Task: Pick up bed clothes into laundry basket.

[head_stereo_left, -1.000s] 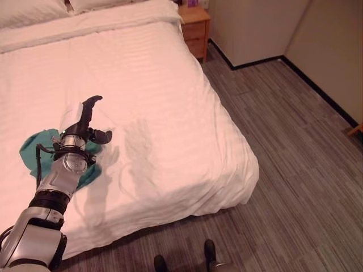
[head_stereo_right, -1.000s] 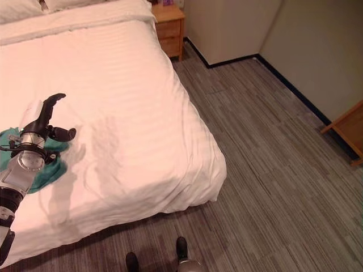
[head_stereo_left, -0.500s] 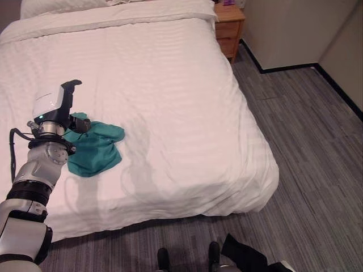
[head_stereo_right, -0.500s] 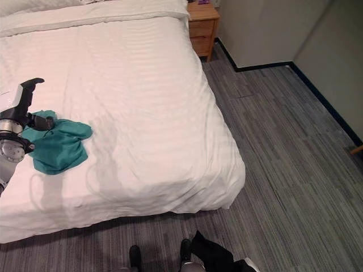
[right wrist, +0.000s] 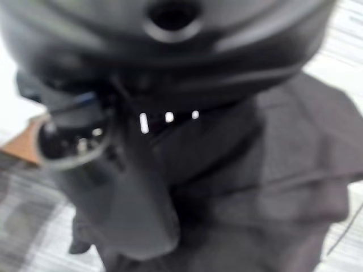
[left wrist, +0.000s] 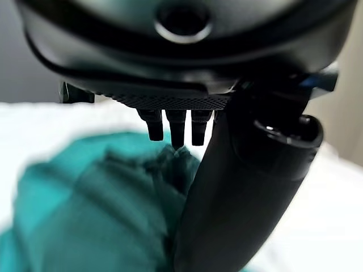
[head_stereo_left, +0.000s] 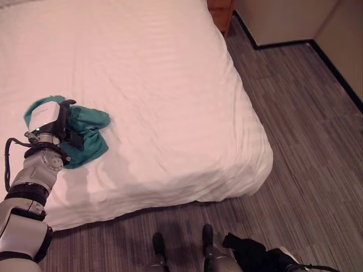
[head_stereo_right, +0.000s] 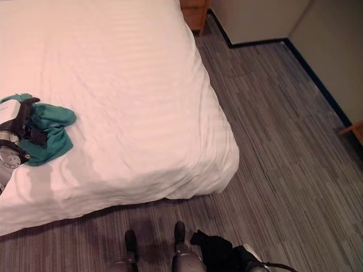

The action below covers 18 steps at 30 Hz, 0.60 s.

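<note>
One bed (head_stereo_left: 159, 85), covered by a white sheet with a faint woven stripe pattern; surface smooth across the middle, softly creased toward the near edge and draped over the rounded foot corner.

One teal garment (head_stereo_left: 85, 127), soft thin cloth, crumpled into an irregular heap with several folds; located on the bed near its left near edge, lying on the sheet.

Left hand (head_stereo_left: 62, 124): dark, rigid, with a white cover on its back; placed on top of the teal garment. In the left wrist view, fingers (left wrist: 177, 126) pointed down into the cloth folds and thumb (left wrist: 249, 187) pressed against the cloth beside them. Fingers and thumb still spread wide at the bunched teal cloth, not yet pinching it.

Right hand (right wrist: 130, 187): seen close in the right wrist view, against one black garment (right wrist: 283, 187), a matte, limp cloth with broad folds. Same black garment (head_stereo_left: 252, 255) visible in the head views as a dark bundle low over the floor. Thumb lying on the black cloth; whether the fingers are curled round it cannot be told.

One floor (head_stereo_left: 317, 130), grey plank-pattern surface with fine lengthwise streaks, bordered by a dark skirting strip (head_stereo_left: 281, 43) along pale walls.

One wooden nightstand (head_stereo_left: 220, 10), orange-brown, at the far bed corner, partly cut off.
</note>
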Available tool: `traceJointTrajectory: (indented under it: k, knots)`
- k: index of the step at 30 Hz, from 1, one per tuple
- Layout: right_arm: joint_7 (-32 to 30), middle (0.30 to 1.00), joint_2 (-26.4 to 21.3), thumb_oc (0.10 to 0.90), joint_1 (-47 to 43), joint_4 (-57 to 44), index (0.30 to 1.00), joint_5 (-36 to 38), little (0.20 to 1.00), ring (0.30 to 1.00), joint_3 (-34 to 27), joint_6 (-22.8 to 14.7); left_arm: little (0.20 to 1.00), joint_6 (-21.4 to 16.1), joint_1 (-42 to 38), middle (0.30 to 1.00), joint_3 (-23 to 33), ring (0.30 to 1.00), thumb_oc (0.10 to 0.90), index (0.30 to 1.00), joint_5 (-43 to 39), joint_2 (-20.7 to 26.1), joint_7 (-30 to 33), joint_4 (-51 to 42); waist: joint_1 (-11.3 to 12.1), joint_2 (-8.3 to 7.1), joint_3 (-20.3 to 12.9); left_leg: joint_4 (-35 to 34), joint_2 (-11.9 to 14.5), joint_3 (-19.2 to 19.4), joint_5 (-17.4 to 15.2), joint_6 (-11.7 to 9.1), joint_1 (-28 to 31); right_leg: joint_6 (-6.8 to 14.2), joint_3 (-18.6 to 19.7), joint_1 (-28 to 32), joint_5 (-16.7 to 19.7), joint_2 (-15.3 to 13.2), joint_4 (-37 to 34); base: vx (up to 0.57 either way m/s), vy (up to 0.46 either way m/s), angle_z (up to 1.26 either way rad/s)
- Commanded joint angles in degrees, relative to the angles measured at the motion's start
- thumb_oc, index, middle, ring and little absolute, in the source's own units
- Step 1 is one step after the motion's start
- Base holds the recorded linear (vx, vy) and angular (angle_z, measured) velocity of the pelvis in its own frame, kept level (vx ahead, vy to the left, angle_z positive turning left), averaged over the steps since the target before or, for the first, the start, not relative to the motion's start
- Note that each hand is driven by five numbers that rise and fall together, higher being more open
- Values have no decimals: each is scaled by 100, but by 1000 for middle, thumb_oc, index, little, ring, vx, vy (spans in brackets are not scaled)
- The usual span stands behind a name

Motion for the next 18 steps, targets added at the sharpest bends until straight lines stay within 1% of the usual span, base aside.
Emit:
traceJointTrajectory:
  k: [1, 2, 3, 6, 7, 8, 9, 12, 14, 15, 16, 17, 18]
  knots:
    - [-107, 300, -444, 400, 60, -102, 300, 307, 300, 300, 157, -25, 900, -119, -1100, 900, 209, 900, 800, 900, 78, 285, 91, 567, -51, -212, 72, 2, 375, -39, -345, -348, -21, 850, 9, -12, 32, -659, -97, -67, 5, -15]
    - [-59, 300, -489, 400, 18, -204, 300, 379, 300, 300, 152, -95, 300, 19, -1010, 300, 5, 300, 400, 300, 397, 260, -161, 1219, -132, -187, 115, 2, 414, 7, -303, -365, -129, 862, 53, -152, 59, -654, -97, -42, 8, -19]
    - [-33, 300, -518, 400, 9, -255, 300, 433, 300, 300, 124, -119, 300, 71, -868, 300, 82, 300, 400, 300, 433, 245, -288, 1582, -148, -179, 106, 2, 438, 33, -302, -373, -160, 861, 98, -216, 64, -645, -97, -47, 7, -17]
    - [46, 300, -599, 400, 198, -349, 300, 475, 300, 300, 37, -152, 300, 112, -398, 300, 520, 300, 400, 300, 252, 323, -548, 2058, -182, -156, 54, 2, 490, 127, -333, -395, -47, 839, 173, -174, 25, -611, -97, 6, -21, -22]
    - [47, 300, -602, 400, 199, -350, 300, 475, 300, 300, 39, -152, 300, 112, -391, 300, 527, 300, 400, 300, 253, 323, -548, 2055, -183, -155, 55, 2, 491, 129, -334, -395, -43, 839, 174, -171, 24, -610, -97, 39, -37, -32]
    - [123, 300, -731, 400, 368, -462, 300, 482, 300, 300, -66, -183, 300, 125, -124, 300, 709, 300, 400, 300, 256, 487, -632, 2145, -190, -127, -23, 2, 521, 214, -412, -414, 162, 827, 202, -31, -50, -581, -97, 37, -36, -25]
    - [146, 300, -807, 400, 425, -518, 300, 468, 300, 300, -94, -187, 300, 134, -21, 300, 760, 300, 400, 300, 283, 558, -656, 2116, -202, -116, -81, 2, 526, 230, -398, -413, 202, 814, 200, -10, -48, -577, -97, 54, -61, -27]
    - [184, 300, -1089, 400, 602, -747, 300, 386, 300, 300, -263, -229, 300, 116, 147, 300, 812, 300, 400, 300, 423, 863, -604, 1853, -185, -39, -286, 2, 530, 267, -489, -433, 508, 787, 140, 315, -174, -547, -97, 58, -64, -12]
    - [165, 300, -1291, 400, 605, -932, 300, 302, 300, 300, -322, -274, 300, 35, 93, 300, 772, 300, 400, 300, 499, 1117, -425, 1453, -151, 25, -411, 2, 509, 236, -537, -438, 700, 779, 78, 562, -253, -539, -97, 48, -55, 11]
    - [165, 300, -1292, 400, 602, -937, 300, 301, 300, 300, -322, -272, 300, 38, 102, 300, 784, 300, 400, 300, 501, 1121, -426, 1445, -158, 22, -415, 2, 504, 231, -508, -436, 676, 774, 76, 542, -231, -544, -97, 47, -17, 27]
    - [139, 300, -1517, 400, 526, -1174, 300, 194, 300, 300, -324, -308, 300, 20, 33, 300, 815, 300, 400, 300, 541, 1270, -167, 687, -100, 58, -486, 2, 441, 189, -557, -379, 909, 763, 55, 783, -298, -541, -97, 44, 8, 27]
    - [103, 300, -1644, 400, 510, -1415, 300, 127, 300, 300, -366, -355, 300, -31, 70, 300, 917, 300, 400, 300, 529, 1381, 14, 80, -38, 63, -504, 2, 398, 156, -590, -338, 1062, 759, 44, 924, -345, -537, -97, 42, 28, 23]
    - [47, 300, -1797, 400, 477, -1779, 300, 88, 300, 300, -465, -413, 300, -90, 262, 300, 1170, 300, 400, 300, 468, 1499, 232, -823, 60, 43, -491, 38, 337, 39, -617, -310, 1229, 751, 80, 1043, -371, -533, -97, -25, 34, 5]
